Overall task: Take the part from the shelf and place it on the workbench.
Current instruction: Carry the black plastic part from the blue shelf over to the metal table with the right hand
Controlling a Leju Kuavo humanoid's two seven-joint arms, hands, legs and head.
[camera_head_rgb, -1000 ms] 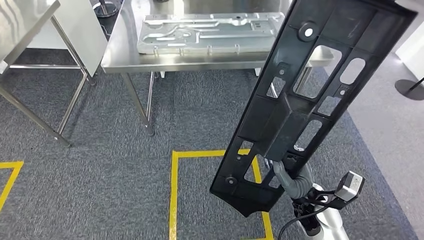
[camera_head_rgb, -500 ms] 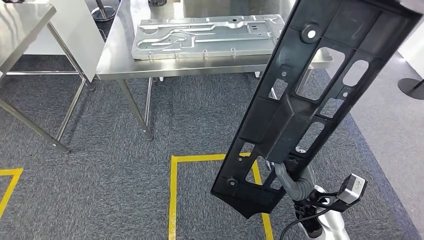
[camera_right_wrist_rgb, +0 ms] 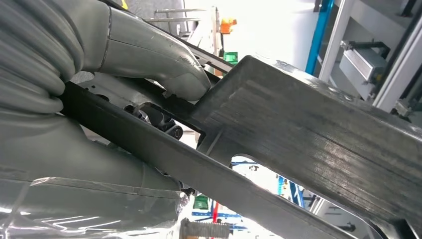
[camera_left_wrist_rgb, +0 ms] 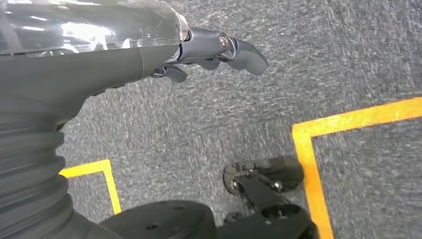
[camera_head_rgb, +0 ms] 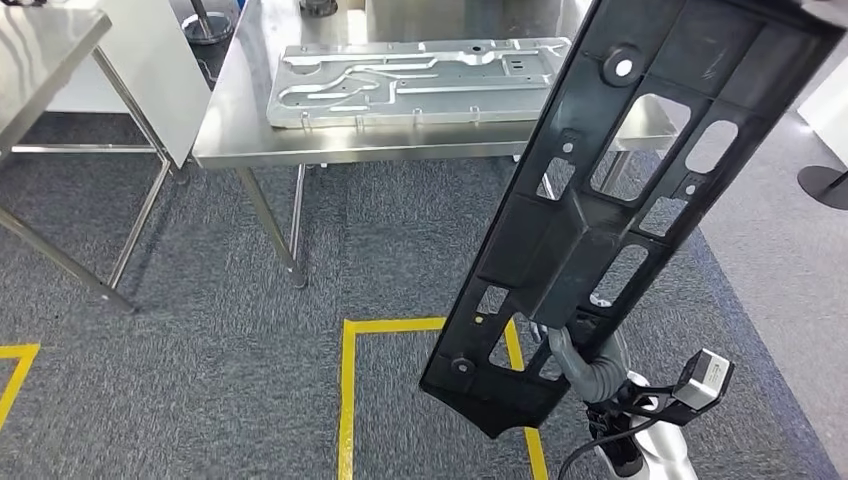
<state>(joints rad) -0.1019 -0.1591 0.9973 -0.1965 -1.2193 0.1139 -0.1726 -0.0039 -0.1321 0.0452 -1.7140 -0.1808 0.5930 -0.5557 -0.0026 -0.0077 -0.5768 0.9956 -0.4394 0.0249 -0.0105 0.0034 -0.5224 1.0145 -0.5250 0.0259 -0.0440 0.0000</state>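
A long black plastic part [camera_head_rgb: 610, 200] with several cut-outs stands almost upright on the right of the head view, tilted to the upper right. My right hand [camera_head_rgb: 580, 360] grips it near its lower end. In the right wrist view the thumb [camera_right_wrist_rgb: 159, 55] presses on the part's [camera_right_wrist_rgb: 308, 134] ridge and fingers hook through an opening. The steel workbench [camera_head_rgb: 240, 110] lies ahead at the top. My left hand [camera_left_wrist_rgb: 219, 47] hangs over the carpet, holding nothing, its fingers loosely curled.
A stamped metal panel [camera_head_rgb: 420, 75] lies on the workbench. A second steel table [camera_head_rgb: 45, 40] stands at the upper left beside a white panel [camera_head_rgb: 160, 50]. Yellow tape lines [camera_head_rgb: 350, 390] mark the grey carpet. A round stand base [camera_head_rgb: 825, 185] sits at the right edge.
The whole picture has shifted as the camera moved: the workbench sits slightly lower. My right hand keeps its hold on the black part.
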